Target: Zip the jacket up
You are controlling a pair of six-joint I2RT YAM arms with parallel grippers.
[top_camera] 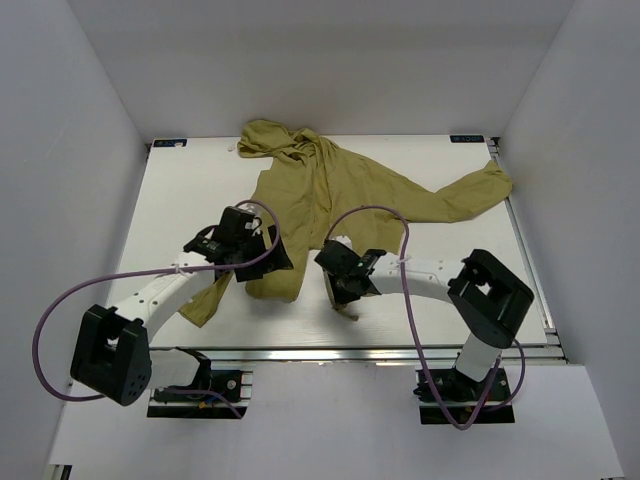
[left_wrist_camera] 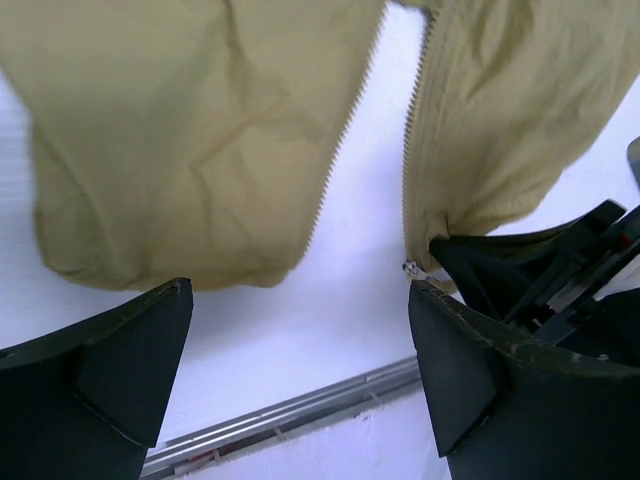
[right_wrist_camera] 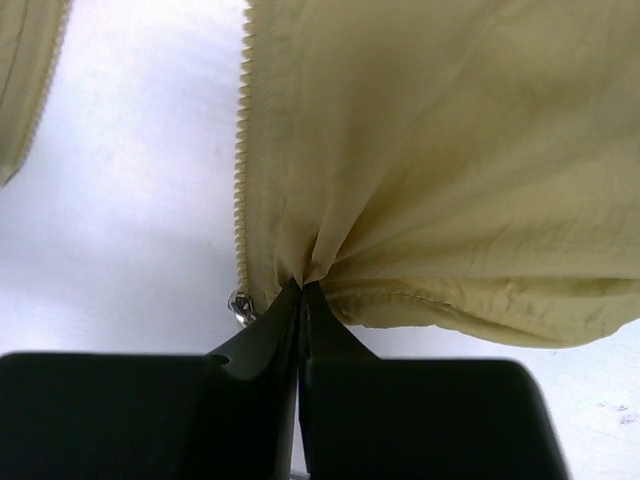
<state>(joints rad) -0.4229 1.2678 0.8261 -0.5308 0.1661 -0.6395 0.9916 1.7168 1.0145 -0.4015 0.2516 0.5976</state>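
Right wrist view: right gripper (right_wrist_camera: 300,288) pressed together on the bottom hem of the jacket (right_wrist_camera: 430,150), pinching a fold of fabric just beside the metal zipper slider (right_wrist_camera: 240,305). Left wrist view: left gripper (left_wrist_camera: 300,290) spread wide, holding nothing; the two zipper edges lie apart ahead of it, the free front panel (left_wrist_camera: 180,150) beyond one finger. Step in hand, as judged: anchoring the hem. The next move likely calls for bringing the free edge's end to the slider. Jacket lies on a white counter (top_camera: 180,190) inside a white-walled enclosure (top_camera: 60,150).
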